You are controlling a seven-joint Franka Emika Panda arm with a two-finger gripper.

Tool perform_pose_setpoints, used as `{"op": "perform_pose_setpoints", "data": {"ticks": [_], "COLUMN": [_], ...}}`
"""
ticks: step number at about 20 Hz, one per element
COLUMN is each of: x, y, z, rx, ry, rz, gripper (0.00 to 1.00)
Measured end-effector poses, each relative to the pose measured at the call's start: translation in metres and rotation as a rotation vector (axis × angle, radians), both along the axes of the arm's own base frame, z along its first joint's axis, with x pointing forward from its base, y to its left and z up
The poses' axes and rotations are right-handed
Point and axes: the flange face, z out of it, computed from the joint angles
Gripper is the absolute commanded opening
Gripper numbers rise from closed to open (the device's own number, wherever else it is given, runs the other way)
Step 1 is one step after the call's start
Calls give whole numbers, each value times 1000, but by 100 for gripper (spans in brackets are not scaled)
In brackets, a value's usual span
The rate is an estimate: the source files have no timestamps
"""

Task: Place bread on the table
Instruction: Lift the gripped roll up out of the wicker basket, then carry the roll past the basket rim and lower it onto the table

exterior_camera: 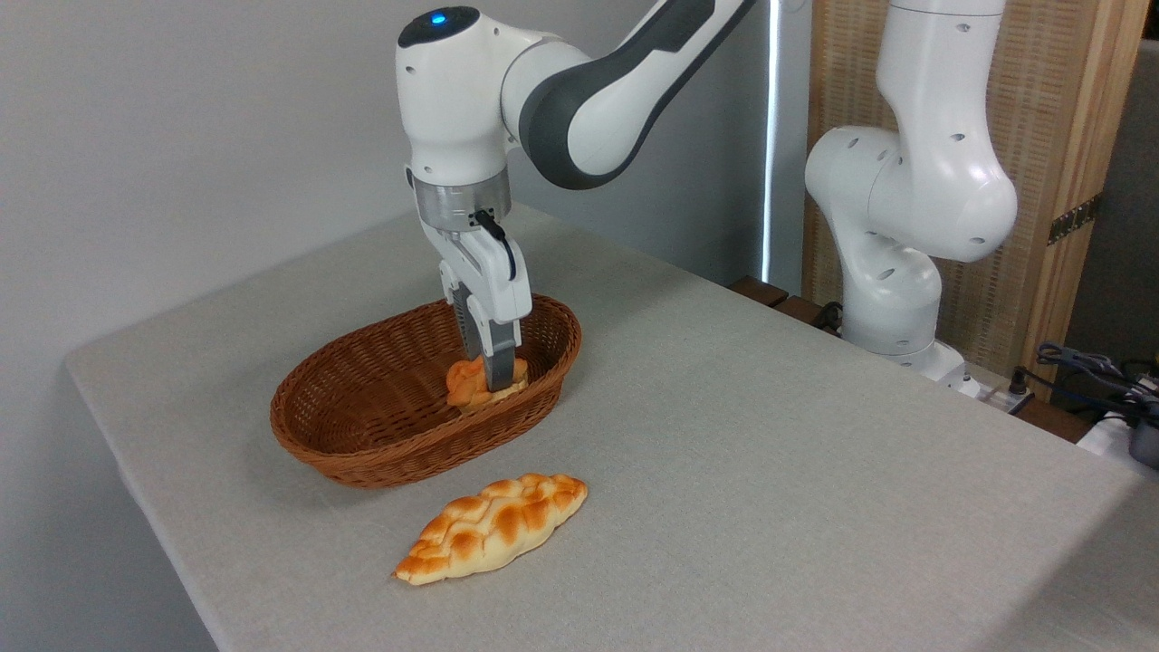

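Claw [493,378] is down inside the basket [362,435], pointing straight down, fingers on either side of the bun [467,384], looks closed on it, though the near finger hides the contact so can't confirm 100%. Vertical approach makes sense imo: basket walls are tall, so top-down is the only clean way in w/o clipping the rim. Bun sits at the right end of the basket, near the front wall, low on the floor of it or barely off, can't tell which. Grip seems taken across the bun's right half, not centred; left part sticks out past the finger. Bun itself: small, round-ish, orange-brown, lobed/knotted top, paler underside edge visible at the right. Prob soft or foam-like, so should squash a bit, low slip risk. Braided loaf [493,528] lies on the counter [770,453] just in front of the basket, apart from it, not the target. Plenty of bare counter to the right for a drop spot. Step in hand, my read: grasp done or nearly, lift-out next; needs to clear the rim before moving sideways.
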Motion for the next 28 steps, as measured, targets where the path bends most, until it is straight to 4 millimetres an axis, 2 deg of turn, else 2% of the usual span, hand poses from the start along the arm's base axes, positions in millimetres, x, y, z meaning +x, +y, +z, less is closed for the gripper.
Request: {"op": "perform_pose_setpoints", "data": {"ticks": [3,7,10,12,16,20,22,24,25,27,28], "x": [12,37,54,58,60,49,39,31,30,29,26], "y": [0,-2,5,18,57,101,129,157,164,168,169], "z": [21,52,65,77,102,124,123,113,107,83,63], "rx": [-25,-58,-62,-49,23,60,76,125,141,172,193], "ry": [-31,-17,20,59,99,96,106,123,129,145,159], "rz": [16,52,74,84,34,-73,-108,-120,-125,-137,-148], "gripper": [27,27,27,29,32,33,41,40,40,41,49]}}
